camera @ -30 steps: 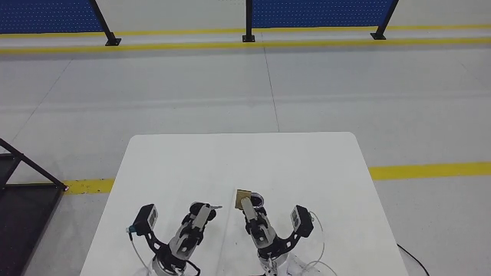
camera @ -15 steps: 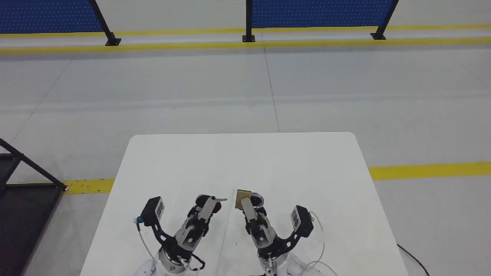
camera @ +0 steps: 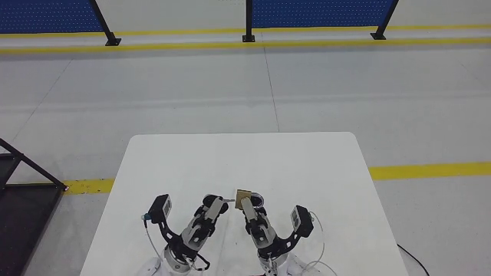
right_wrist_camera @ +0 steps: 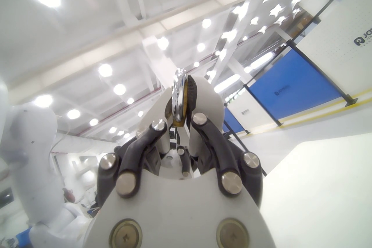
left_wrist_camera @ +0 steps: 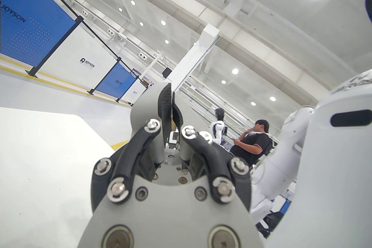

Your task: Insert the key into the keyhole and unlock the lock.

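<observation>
Left claw [left_wrist_camera: 170,92]: pads pressed almost together, gripping a thin piece seen edge-on, read as the key [left_wrist_camera: 173,114]; little of it can be made out.
Right claw [right_wrist_camera: 186,92]: closed tight on the lock [camera: 244,194]; the brass body sits between the pads and the chrome shackle [right_wrist_camera: 178,86] stands out past the fingertips.
Claw relation: in the top view the two claws are side by side, tips close but not seen touching; the lock is at 3 o'clock from the left claw.
Key and keyhole: the keyhole cannot be made out; whether the key meets the lock cannot be told.
Position on table [camera: 230,153]: both claws and the lock are at the 6 o'clock part of the white top, near its middle line, with bare surface towards 12 o'clock.
Lock contact with table: none; it is held well clear of the top.
Floor: pale grey, with a yellow line [camera: 430,171] running out from behind the table at 3 and 9 o'clock.
Surroundings: a black frame [camera: 23,170] beside the table at 9 o'clock; blue and white barrier panels [camera: 46,0] well apart at 12 o'clock.
</observation>
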Controlling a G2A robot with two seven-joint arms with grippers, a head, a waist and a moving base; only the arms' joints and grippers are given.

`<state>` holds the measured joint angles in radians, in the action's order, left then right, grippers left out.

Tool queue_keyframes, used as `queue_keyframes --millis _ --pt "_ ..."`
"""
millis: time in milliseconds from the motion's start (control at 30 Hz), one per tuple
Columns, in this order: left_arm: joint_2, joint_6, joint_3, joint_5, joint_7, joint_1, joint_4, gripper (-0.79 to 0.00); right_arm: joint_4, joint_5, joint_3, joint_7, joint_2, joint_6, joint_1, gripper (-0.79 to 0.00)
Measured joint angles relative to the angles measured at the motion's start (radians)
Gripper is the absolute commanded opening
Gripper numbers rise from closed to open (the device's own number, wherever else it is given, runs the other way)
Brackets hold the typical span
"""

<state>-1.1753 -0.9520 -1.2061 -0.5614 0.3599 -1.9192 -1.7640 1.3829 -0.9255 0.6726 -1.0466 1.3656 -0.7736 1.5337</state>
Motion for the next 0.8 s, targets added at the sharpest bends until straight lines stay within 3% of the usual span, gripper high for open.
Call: queue_keyframes --millis 467,800 --pt "-0.006 0.005 0.005 0.012 -0.012 0.015 0.014 -0.785 0.0 0.0 0.0 0.0 0.0 0.0 0.0 -0.785" --pt "-0.008 -0.004 -0.001 0.022 -0.019 0.017 0.019 -0.785 0.04 0.048 0.024 0.093 -0.001 0.016 0.016 -0.785"
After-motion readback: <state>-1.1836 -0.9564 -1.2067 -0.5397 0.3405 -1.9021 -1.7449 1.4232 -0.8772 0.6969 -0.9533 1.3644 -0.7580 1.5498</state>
